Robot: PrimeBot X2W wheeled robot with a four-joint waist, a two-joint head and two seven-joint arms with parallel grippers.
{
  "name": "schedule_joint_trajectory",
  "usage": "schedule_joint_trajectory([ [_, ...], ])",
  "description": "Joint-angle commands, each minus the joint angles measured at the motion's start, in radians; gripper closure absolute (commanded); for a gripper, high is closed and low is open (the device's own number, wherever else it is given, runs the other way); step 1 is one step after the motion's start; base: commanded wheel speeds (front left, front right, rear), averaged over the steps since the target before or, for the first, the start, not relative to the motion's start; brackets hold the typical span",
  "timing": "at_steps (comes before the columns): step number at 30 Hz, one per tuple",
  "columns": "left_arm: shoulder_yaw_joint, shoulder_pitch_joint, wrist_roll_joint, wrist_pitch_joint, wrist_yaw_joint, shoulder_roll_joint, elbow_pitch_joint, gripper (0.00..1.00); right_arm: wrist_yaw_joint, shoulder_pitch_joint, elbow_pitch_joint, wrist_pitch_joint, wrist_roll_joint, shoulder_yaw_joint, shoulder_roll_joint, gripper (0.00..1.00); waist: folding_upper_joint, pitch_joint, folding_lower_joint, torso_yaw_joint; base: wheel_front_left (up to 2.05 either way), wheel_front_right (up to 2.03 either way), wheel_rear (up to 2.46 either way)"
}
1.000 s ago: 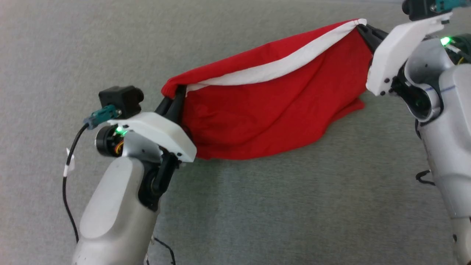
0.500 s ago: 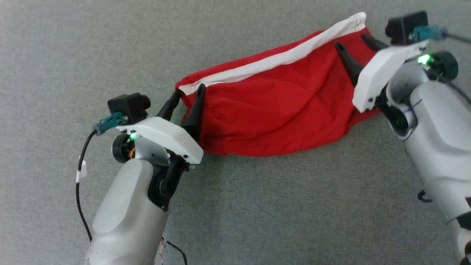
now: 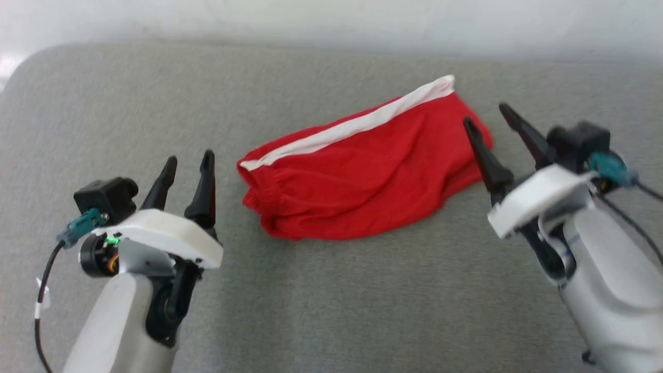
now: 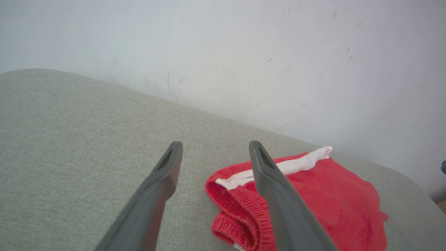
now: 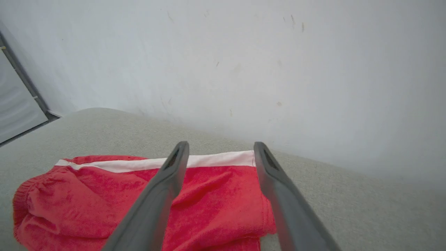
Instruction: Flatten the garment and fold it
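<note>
No longer pinches the red basketball shorts (image 3: 362,191), dropped between left gripper (image 3: 189,157) and right gripper (image 3: 485,113); holds both spread, drawn back.

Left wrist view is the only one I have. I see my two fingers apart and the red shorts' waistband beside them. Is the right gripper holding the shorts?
Observer: No. The right gripper is open, its fingers spread over the hem end of the shorts, with nothing pinched.
Operator: Does my left gripper touch the cloth?
Observer: No. In the head view the left gripper stands apart from the waistband, with bare grey surface between them.
Operator: Do the shorts lie flat?
Observer: Not fully. The right wrist view shows soft folds in the red cloth below the white stripe.
</note>
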State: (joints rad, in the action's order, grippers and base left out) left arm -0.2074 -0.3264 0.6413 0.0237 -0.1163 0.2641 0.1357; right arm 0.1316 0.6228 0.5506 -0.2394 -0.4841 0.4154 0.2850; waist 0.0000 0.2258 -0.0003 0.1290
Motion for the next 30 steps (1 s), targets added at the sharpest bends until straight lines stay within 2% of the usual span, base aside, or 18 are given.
schedule_joint_trajectory([
  [1,0.004,0.023,-0.009,-0.018,-0.009,0.015,-0.023,0.0,-0.001,-0.047,-0.034,-0.002,0.015,-0.02,0.003,0.0,0.0,-0.08,0.0003,-0.075,0.0,0.0,0.0],
  [4,-0.002,0.056,-0.003,-0.092,-0.022,0.05,-0.071,0.0,-0.001,-0.15,-0.142,0.042,0.053,-0.076,-0.002,0.0,0.0,-0.102,0.0003,-0.102,0.0,0.0,0.0],
  [8,-0.041,0.072,0.033,-0.267,-0.015,0.093,-0.098,0.0,-0.001,-0.275,-0.293,0.127,0.103,-0.15,-0.014,0.0,0.0,-0.115,0.0003,-0.129,0.0,0.0,0.0],
  [15,-0.098,0.04,0.093,-0.513,-0.005,0.137,-0.045,0.0,-0.001,-0.413,-0.522,0.256,0.167,-0.22,-0.068,0.0,0.0,-0.098,0.0003,-0.176,0.0,0.0,0.0],
  [22,-0.141,-0.026,0.096,-0.612,-0.004,0.136,0.127,0.0,-0.001,-0.446,-0.61,0.311,0.179,-0.231,-0.096,0.0,0.0,-0.062,0.0003,-0.215,0.0,0.0,0.0],
  [28,-0.239,-0.061,0.062,-0.708,0.036,0.126,0.259,0.0,-0.001,-0.443,-0.61,0.344,0.163,-0.235,-0.098,0.0,0.0,-0.038,0.0003,-0.237,0.0,0.0,0.0],
  [29,-0.251,-0.062,0.061,-0.722,0.044,0.123,0.27,0.36,-0.001,-0.438,-0.606,0.351,0.157,-0.237,-0.095,0.0,0.0,-0.036,0.0003,-0.237,0.0,0.0,0.0],
  [30,-0.262,-0.063,0.061,-0.733,0.051,0.121,0.278,0.63,-0.001,-0.431,-0.599,0.36,0.148,-0.24,-0.091,0.0,0.0,-0.034,0.0003,-0.237,0.0,0.0,0.0],
])
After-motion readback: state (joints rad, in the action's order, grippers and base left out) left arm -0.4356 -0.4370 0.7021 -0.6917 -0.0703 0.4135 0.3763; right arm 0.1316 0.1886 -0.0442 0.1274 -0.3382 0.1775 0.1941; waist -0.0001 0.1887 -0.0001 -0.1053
